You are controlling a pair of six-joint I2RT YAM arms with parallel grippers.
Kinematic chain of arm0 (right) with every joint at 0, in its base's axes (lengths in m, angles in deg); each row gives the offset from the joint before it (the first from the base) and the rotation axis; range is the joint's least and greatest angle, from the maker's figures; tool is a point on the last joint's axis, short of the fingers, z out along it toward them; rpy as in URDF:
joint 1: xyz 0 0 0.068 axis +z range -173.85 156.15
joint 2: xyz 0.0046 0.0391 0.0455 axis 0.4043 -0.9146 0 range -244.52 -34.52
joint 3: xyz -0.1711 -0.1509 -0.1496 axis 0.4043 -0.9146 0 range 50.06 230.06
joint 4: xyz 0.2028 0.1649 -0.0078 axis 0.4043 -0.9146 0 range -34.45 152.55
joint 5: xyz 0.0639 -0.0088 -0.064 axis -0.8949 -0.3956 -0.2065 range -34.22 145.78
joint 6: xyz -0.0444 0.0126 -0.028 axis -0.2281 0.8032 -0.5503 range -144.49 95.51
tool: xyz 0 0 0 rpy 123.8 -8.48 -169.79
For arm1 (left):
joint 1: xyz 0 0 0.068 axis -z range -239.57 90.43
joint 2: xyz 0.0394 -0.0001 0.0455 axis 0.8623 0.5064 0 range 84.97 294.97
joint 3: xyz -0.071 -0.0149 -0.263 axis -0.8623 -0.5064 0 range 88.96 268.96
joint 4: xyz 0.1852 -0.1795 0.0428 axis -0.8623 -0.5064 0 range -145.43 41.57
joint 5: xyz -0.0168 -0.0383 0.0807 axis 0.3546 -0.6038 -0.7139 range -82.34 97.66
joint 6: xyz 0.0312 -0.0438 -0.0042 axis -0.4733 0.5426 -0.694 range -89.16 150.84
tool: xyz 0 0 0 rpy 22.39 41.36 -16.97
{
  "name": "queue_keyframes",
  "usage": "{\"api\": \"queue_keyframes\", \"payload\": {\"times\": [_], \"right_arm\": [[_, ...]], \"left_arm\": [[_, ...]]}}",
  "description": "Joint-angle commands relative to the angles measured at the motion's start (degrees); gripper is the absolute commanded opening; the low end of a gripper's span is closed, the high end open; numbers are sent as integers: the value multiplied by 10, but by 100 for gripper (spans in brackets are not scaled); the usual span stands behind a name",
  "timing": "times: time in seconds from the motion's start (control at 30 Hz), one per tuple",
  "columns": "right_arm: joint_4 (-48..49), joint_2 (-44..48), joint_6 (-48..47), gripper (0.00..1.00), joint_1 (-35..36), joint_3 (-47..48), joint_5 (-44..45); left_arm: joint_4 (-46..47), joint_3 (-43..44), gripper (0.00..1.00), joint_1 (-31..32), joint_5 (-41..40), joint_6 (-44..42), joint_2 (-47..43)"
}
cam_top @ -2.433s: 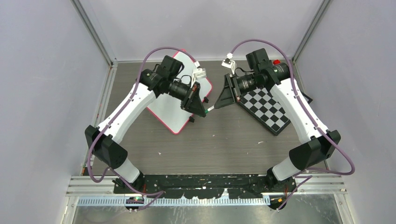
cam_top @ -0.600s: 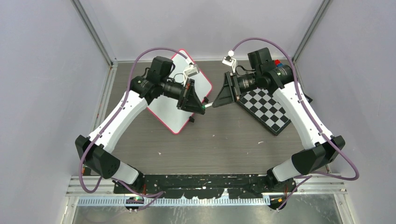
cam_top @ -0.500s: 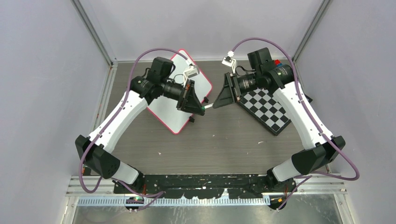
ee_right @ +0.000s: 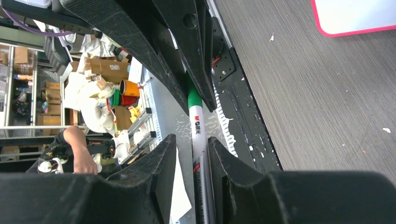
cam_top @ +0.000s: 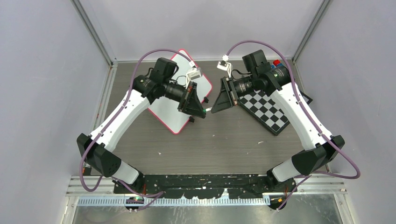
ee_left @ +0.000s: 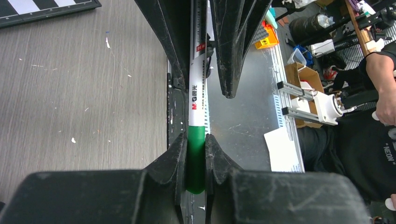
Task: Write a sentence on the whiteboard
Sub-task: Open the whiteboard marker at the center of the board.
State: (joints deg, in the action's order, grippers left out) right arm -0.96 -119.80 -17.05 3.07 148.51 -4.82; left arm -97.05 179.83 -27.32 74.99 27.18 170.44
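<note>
The whiteboard (cam_top: 167, 114) lies flat on the table (cam_top: 210, 144), at the back left, turned so that one corner points toward the arms. The left arm reaches over it and hides a large part of it. The part that shows is plain white inside the pink-red rim, and one corner of it also shows at the top of the right wrist view.

The two grippers meet above the table, just to the right of the whiteboard, nose to nose, with a marker (ee_left: 197, 93) between them. The left gripper (ee_left: 196, 140) is clenched on the marker's green cap (ee_left: 195, 158). Both fingers press against the cap, one on each side, and no space shows between them and it. The white barrel, with red and black print on it, goes out from this grip toward the other gripper.

The right gripper (ee_right: 191, 140) has its fingers around the white barrel, but the jaws stand partly apart. In the right wrist view a clear gap shows between the barrel and one finger, and a thin one on the other side, so this gripper is loose around the marker and is not gripping it.

A black-and-white checkered board (cam_top: 268, 109) lies at the back right, under the right arm, well apart from the whiteboard.
</note>
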Motion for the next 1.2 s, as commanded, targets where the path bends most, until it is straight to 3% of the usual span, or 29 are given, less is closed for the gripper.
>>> {"api": "queue_keyframes", "payload": {"times": [0.0,0.37,0.67,0.93,1.07,1.17], "right_arm": [[20,2,13,36,7,16,3],[75,8,59,34,7,1,22],[43,14,25,28,7,-1,-7],[-29,11,-39,18,7,16,-20],[-35,12,-46,1,7,20,-20],[-54,9,-63,0,7,31,-24]], "left_arm": [[0,25,0,7,9,-6,6],[7,19,0,14,7,-2,2],[15,17,0,13,-1,10,1],[15,15,0,12,-2,10,4],[15,12,0,12,-4,8,3],[8,12,0,8,-6,3,2]]}}
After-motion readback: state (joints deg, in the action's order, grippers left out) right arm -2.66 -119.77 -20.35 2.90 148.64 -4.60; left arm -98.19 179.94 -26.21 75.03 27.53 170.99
